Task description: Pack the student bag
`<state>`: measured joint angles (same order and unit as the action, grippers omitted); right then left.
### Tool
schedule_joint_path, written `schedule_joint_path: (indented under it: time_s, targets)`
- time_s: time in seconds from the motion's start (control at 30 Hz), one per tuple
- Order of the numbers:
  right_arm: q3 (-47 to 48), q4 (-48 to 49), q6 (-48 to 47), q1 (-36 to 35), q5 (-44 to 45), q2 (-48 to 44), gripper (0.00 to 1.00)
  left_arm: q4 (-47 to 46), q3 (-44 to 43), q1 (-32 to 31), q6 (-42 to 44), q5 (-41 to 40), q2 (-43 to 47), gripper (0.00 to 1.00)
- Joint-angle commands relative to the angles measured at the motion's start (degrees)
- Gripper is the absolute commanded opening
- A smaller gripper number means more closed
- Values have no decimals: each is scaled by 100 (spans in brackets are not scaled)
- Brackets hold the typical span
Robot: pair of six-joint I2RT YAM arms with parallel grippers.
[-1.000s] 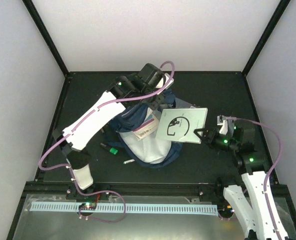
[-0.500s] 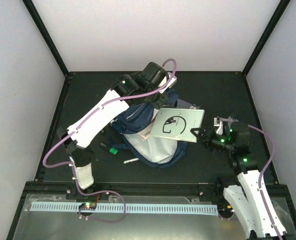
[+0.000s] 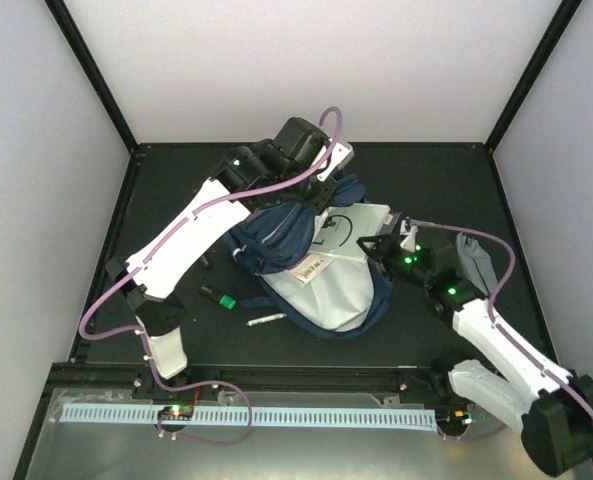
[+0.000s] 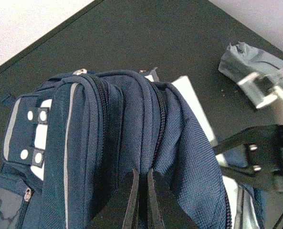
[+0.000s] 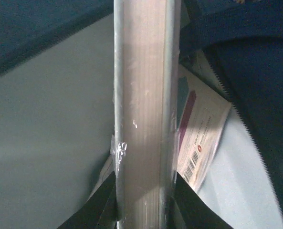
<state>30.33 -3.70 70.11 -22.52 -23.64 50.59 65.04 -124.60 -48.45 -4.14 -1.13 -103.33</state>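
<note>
The student bag (image 3: 276, 245), navy with a pale grey lining (image 3: 336, 290), lies open in the middle of the table. My left gripper (image 3: 321, 200) is shut on the fabric of its top flap and holds it up; in the left wrist view the fingertips (image 4: 140, 188) pinch a navy fold of the student bag (image 4: 108, 129). My right gripper (image 3: 378, 245) is shut on a white plastic-wrapped book (image 3: 348, 228) that is partly inside the opening. In the right wrist view the book's edge (image 5: 143, 105) stands between the right gripper's (image 5: 143, 210) jaws over the lining (image 5: 46, 124).
A barcoded card (image 5: 203, 138) lies inside the bag. A green-capped marker (image 3: 221, 298) and a white pen (image 3: 266, 320) lie on the table left of the bag. A small grey pouch (image 3: 473, 262) lies to the right, behind my right arm.
My right arm has swung left and carried the book from beside the bag into its opening. The left gripper has kept its hold on the flap and shifted slightly.
</note>
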Motion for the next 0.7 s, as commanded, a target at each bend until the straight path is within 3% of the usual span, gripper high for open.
schedule_joint_path:
  time_s: [0.0,0.23,0.27,0.3,0.37,0.4,0.43,0.5,0.67]
  targets:
    - [169,1979,244,-637,1143,649,2,-1010,-443,-3,-150,378,481,1]
    - [780,2392,260,-1572,2188,1900,2,-1067,-403,39,-285,679,560,2]
    - [853,2423,167,-1713,2388,2001,5,-1082,-372,50,-284,691,590,2]
    - [965,2449,51,-1815,2432,2130,18,-1095,-334,62,-288,701,619,2]
    - [1344,2260,-86,-1861,2094,2446,69,-1139,-217,91,-280,700,691,1]
    - [1485,1956,-175,-1856,1936,2519,85,-1150,-157,112,-280,701,721,2]
    - [1522,1807,-303,-1868,1880,2459,93,-1151,-106,135,-276,709,749,1]
    - [1392,1510,-452,-1862,1973,2135,99,-1170,23,178,-249,726,820,1]
    - [1239,164,-1222,-1836,2486,957,99,-1304,454,353,-149,712,1055,1]
